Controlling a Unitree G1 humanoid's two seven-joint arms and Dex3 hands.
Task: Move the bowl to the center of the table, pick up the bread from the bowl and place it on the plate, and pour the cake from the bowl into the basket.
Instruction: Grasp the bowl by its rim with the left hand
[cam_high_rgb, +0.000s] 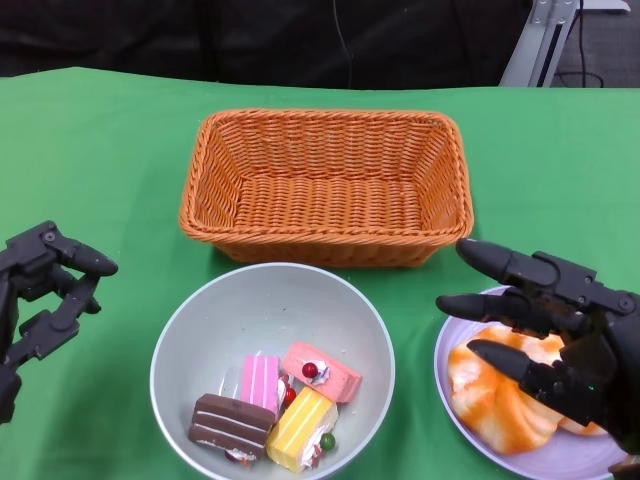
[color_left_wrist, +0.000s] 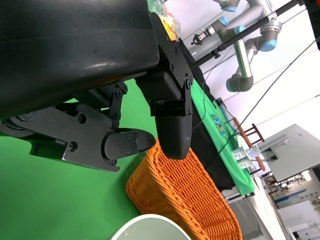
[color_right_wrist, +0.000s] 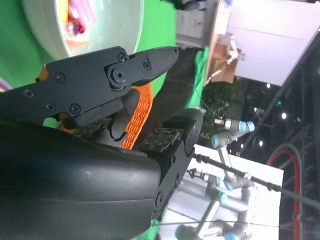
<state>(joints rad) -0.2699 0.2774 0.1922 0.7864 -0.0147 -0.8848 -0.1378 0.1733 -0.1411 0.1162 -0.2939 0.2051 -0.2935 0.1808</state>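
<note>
while bread (cam_high_rgb: 505, 395) lies on plate (cam_high_rgb: 600, 455), cakes (cam_high_rgb: 275, 405) fill bowl (cam_high_rgb: 215, 320)

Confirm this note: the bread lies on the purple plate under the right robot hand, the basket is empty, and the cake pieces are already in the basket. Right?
One error: the cake pieces are still in the grey bowl, not the basket, as the head view shows. The bread does lie on the purple plate under the right robot hand.
</note>
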